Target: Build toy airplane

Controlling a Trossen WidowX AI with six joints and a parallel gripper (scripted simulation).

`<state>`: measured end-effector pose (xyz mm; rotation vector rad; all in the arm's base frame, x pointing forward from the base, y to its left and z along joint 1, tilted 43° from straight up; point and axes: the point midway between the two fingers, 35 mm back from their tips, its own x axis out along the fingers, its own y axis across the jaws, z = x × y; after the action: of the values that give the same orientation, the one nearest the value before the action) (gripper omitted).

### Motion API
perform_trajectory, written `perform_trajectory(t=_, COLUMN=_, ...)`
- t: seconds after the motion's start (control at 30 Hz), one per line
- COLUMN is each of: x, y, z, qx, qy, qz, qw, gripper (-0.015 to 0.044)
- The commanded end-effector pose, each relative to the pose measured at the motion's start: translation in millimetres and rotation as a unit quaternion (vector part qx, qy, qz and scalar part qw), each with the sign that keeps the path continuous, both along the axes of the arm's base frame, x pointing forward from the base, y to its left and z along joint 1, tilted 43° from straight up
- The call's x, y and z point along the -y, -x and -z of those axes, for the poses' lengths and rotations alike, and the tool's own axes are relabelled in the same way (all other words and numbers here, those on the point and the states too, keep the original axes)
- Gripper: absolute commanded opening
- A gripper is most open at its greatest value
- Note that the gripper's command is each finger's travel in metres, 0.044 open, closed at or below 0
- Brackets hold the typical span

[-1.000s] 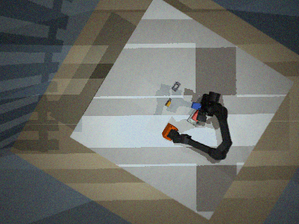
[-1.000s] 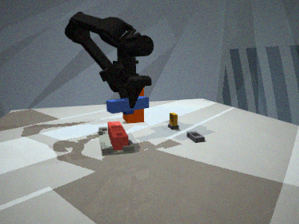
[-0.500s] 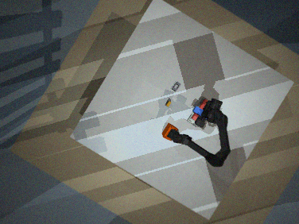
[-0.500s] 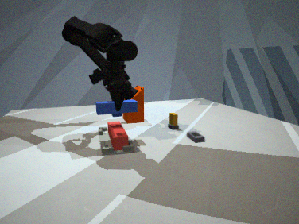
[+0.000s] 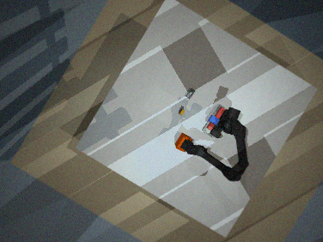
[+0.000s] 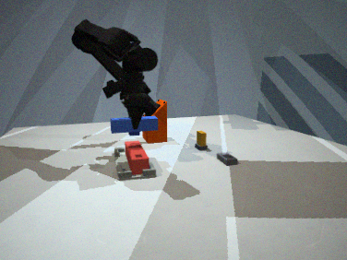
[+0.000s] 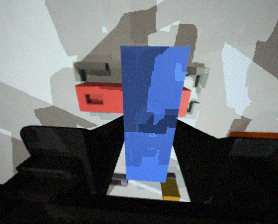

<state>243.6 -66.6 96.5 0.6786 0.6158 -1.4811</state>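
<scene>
Pincer (image 5: pixel 214 120) (image 6: pixel 134 125) (image 7: pixel 148 119), half open, grips the blue wing (image 5: pixel 214 119) (image 6: pixel 147 124) (image 7: pixel 155 90) above the red fuselage (image 5: pixel 221 111) (image 6: pixel 137 159) (image 7: pixel 107 104); a misaligned tab could jam on its socket rim.

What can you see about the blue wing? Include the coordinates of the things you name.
The blue wing (image 5: pixel 214 119) (image 6: pixel 121 125) (image 7: pixel 150 85) is a long, straight bar with flat sides and a small tab underneath. It looks like smooth plastic. The black gripper (image 6: pixel 135 125) (image 7: pixel 148 119) pinches its middle, holding it level above the red fuselage (image 5: pixel 221 111) (image 6: pixel 135 156) (image 7: pixel 107 100), crossways to it.

Here's the blue wing (image 5: pixel 214 119) (image 6: pixel 130 124) (image 7: pixel 150 110), level above the red fuselage (image 5: pixel 220 112) (image 6: pixel 137 158) (image 7: pixel 106 99), which lies in the gray jig (image 5: pixel 207 130) (image 6: pixel 124 175) (image 7: pixel 92 71); the yellow tail fin (image 5: pixel 182 111) (image 6: pixel 201 138) (image 7: pixel 170 190) stands upright, well apart.
</scene>
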Motion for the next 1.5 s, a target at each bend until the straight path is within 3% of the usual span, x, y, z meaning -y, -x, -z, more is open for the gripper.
perform_trajectory(t=0.0, x=0, y=0, z=-1, qx=0.006, qy=0.001, qz=0.002, qw=1.0, gripper=0.0197)
perform_trajectory(t=1.47, x=28, y=-1, z=27, qx=0.006, qy=0.002, qz=0.002, qw=1.0, gripper=0.0197)
